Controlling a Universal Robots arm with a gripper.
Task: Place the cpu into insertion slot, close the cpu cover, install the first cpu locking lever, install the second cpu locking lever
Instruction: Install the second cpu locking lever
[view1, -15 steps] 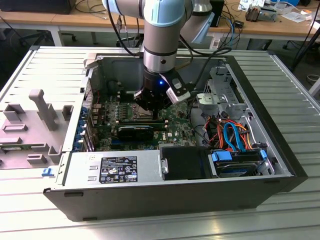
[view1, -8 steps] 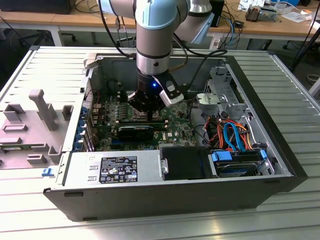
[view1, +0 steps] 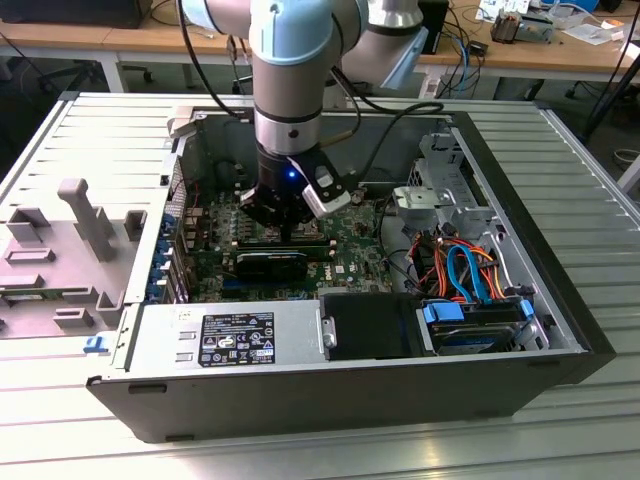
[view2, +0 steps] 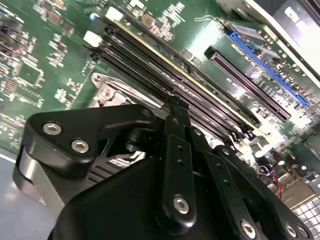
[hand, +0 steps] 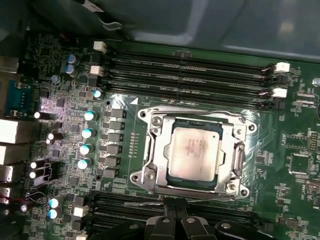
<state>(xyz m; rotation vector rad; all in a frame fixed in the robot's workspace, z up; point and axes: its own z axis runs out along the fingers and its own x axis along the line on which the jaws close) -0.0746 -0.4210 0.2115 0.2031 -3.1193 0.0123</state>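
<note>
In the exterior view, grey plastic fixtures (view1: 75, 235) lie on the slatted table (view1: 590, 180) at the exterior view's left, beside an open computer case (view1: 330, 390). The gripper (view1: 285, 232) reaches down over the green motherboard (view1: 345, 262) inside it. In the first wrist view, the cpu (hand: 195, 151) sits in the insertion slot (hand: 152, 175), and the cpu cover (hand: 161, 148) lies flat around it, framing the silver top. Black memory slots (hand: 190, 75) run alongside. In the second wrist view, the gripper's black fingertips (view2: 175, 107) meet, pinched together and grasping nothing, just above the board near the socket's edge.
</note>
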